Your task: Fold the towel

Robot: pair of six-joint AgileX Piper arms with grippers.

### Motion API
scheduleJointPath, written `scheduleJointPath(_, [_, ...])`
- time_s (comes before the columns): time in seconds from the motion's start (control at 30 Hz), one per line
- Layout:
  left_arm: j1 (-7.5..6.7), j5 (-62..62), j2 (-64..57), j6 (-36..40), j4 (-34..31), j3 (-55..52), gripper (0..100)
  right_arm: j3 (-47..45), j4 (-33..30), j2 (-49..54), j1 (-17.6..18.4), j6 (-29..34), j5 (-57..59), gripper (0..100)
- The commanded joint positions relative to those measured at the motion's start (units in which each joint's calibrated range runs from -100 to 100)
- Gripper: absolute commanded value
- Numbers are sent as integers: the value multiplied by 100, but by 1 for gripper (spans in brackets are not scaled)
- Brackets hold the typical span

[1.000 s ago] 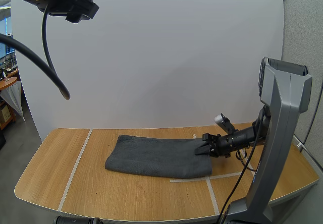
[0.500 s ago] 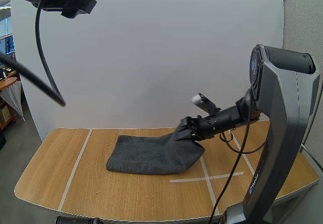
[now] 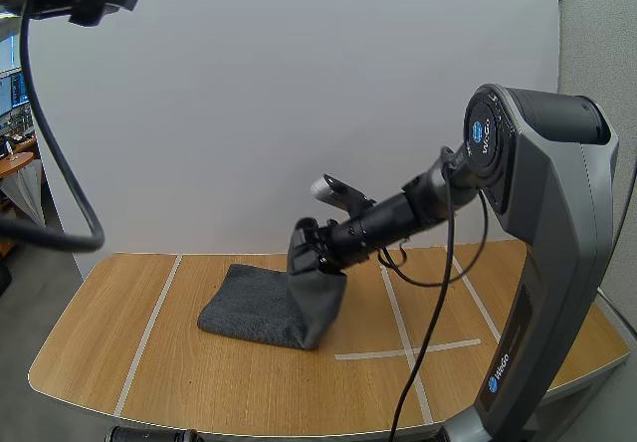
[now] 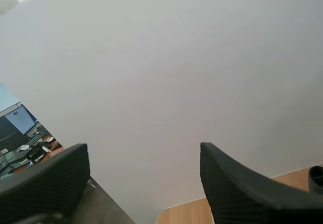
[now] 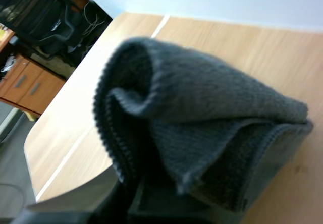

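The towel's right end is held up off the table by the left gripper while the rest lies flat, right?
No, the right gripper holds that end of the towel up, as the high view shows; the rest lies flat.

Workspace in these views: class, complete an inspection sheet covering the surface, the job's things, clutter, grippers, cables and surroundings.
surface: wooden table, marked with white tape lines.
job's things: grey towel, one end held up off the table, the rest lying on it.
clutter: nothing seen.
grippers: right gripper, jaws shut on the towel's raised end; left gripper, jaws open, holding nothing, facing the wall.
cables: black cables from the right arm, hanging over the tabletop.
surroundings: plain white wall behind the table.
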State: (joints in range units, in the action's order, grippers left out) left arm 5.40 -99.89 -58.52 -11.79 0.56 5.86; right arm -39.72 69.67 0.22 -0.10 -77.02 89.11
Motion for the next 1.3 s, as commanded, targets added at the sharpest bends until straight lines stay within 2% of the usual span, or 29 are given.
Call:
scheduleJointPath(0.0, [9, -11, -245, 204, -218, 6, 100, 539, 114, 66, 353, 326, -823, 0])
scheduleJointPath(0.33, [9, -11, -254, 204, -256, 6, 100, 589, 161, -173, 767, 337, -2041, 0])
scheduleJointPath(0.9, [9, -11, -326, 231, -278, 6, 100, 1697, 170, -1354, 1198, 551, -2449, 0])
scheduleJointPath(1.27, [9, -11, -341, 231, -302, 6, 100, 1952, 123, -1509, 1525, 463, -3241, 0])
